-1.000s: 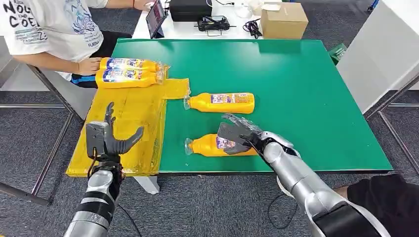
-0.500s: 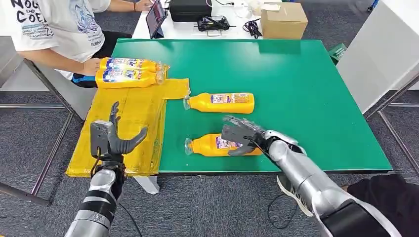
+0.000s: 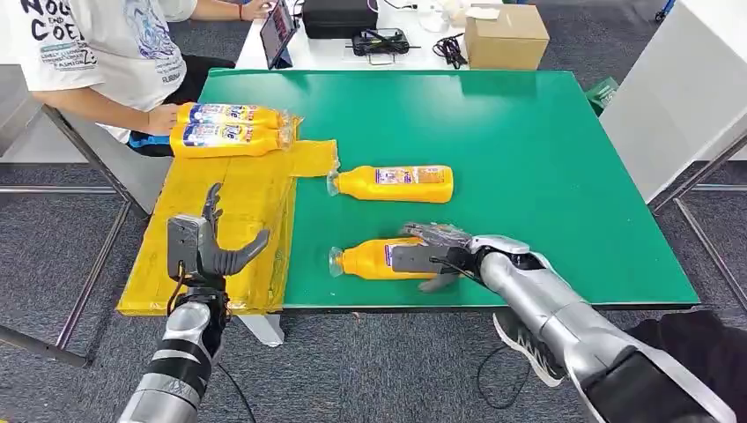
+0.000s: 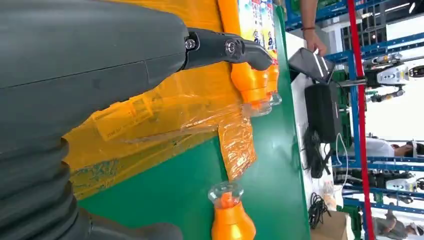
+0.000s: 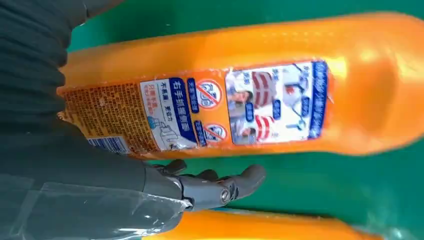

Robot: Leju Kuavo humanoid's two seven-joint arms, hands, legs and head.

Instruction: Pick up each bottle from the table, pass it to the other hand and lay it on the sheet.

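Note:
Two orange bottles lie on the green table (image 3: 546, 159): a far bottle (image 3: 396, 183) (image 4: 229, 220) and a near bottle (image 3: 370, 260) (image 5: 240, 85). My right hand (image 3: 429, 256) is low over the near bottle's base end, fingers (image 5: 220, 186) on its far side with a strip of green between them and the bottle, thumb on the near side. The bottle rests on the table. My left hand (image 3: 208, 248) is raised, open and holding nothing, above the near end of the yellow sheet (image 3: 238, 211) (image 4: 165, 115). Two more bottles (image 3: 231, 128) (image 4: 252, 60) lie side by side at the sheet's far end.
A seated person (image 3: 106, 53) is at the far left, one hand (image 3: 160, 117) next to the sheet's bottles. Behind the green table a white table carries a cardboard box (image 3: 506, 35), a tablet (image 3: 277, 31) and cables. Grey floor lies beyond the near table edge.
My right hand has come down and towards me around the near bottle. My left hand has drifted a little to the right, still open.

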